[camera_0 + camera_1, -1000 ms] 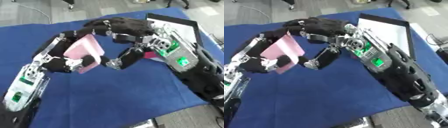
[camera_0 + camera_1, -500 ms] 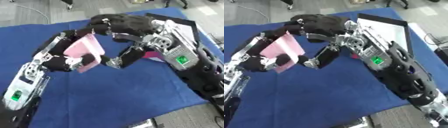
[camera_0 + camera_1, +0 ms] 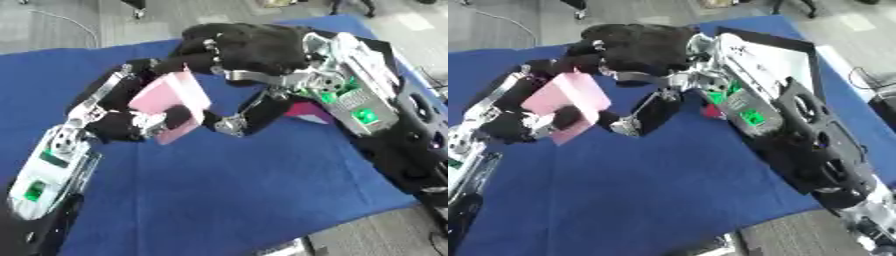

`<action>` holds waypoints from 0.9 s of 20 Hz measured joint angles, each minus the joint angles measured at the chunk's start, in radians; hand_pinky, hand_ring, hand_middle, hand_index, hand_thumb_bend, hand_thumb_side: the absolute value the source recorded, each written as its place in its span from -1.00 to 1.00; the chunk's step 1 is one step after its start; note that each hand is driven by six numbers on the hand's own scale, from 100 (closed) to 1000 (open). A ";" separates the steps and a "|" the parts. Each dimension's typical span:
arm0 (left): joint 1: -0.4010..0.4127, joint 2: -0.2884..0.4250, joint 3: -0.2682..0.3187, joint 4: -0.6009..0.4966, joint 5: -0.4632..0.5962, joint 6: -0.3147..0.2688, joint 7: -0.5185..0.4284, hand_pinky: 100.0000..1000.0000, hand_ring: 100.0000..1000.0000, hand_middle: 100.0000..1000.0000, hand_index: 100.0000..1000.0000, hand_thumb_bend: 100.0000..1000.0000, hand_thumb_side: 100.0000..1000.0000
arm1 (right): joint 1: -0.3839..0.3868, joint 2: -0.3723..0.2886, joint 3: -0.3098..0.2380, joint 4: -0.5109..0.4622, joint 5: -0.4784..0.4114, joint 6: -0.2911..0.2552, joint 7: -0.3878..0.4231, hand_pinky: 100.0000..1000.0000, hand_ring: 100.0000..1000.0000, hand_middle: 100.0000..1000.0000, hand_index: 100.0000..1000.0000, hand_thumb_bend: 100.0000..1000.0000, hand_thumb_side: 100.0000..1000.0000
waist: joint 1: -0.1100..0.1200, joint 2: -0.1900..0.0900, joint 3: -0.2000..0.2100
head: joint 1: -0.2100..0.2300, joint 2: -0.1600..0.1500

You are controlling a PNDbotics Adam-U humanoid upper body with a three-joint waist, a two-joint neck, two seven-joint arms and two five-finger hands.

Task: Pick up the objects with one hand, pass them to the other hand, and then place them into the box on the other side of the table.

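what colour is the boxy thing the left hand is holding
Pink: the boxy pink object shows best in the left eye view.

Both arms mostly black, with shiny silver metal at joints. Right hand [image 3: 249,47] black and chunky, looks like dark glove. Left hand [image 3: 131,122] black with silver bits between fingers. Right arm [image 3: 750,112] has silver plate with bright green patches and small screws. Left arm [image 3: 48,170] has white-silver panel with small green mark. Big round holes in black shell on right arm lower down.
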 measured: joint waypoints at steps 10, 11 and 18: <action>0.000 -0.010 0.004 0.015 0.022 -0.007 0.031 0.02 -0.35 -0.44 -0.02 -0.41 -0.70 | -0.014 0.010 0.004 -0.007 0.103 -0.008 0.035 1.00 0.70 0.69 0.76 -1.00 -0.15 | 0.000 0.005 -0.003 | -0.006 0.000; 0.000 -0.010 0.004 0.015 0.023 -0.006 0.032 0.02 -0.35 -0.44 -0.02 -0.41 -0.69 | -0.013 0.010 0.004 -0.007 0.108 -0.010 0.026 1.00 0.71 0.70 0.77 -1.00 -0.12 | 0.000 0.005 -0.003 | -0.006 0.000; 0.000 -0.010 0.005 0.014 0.026 -0.006 0.031 0.05 -0.32 -0.41 0.01 -0.34 -0.66 | -0.013 0.010 0.005 -0.007 0.161 -0.024 0.026 1.00 0.71 0.75 0.79 -0.92 0.12 | 0.000 0.005 -0.003 | -0.011 0.000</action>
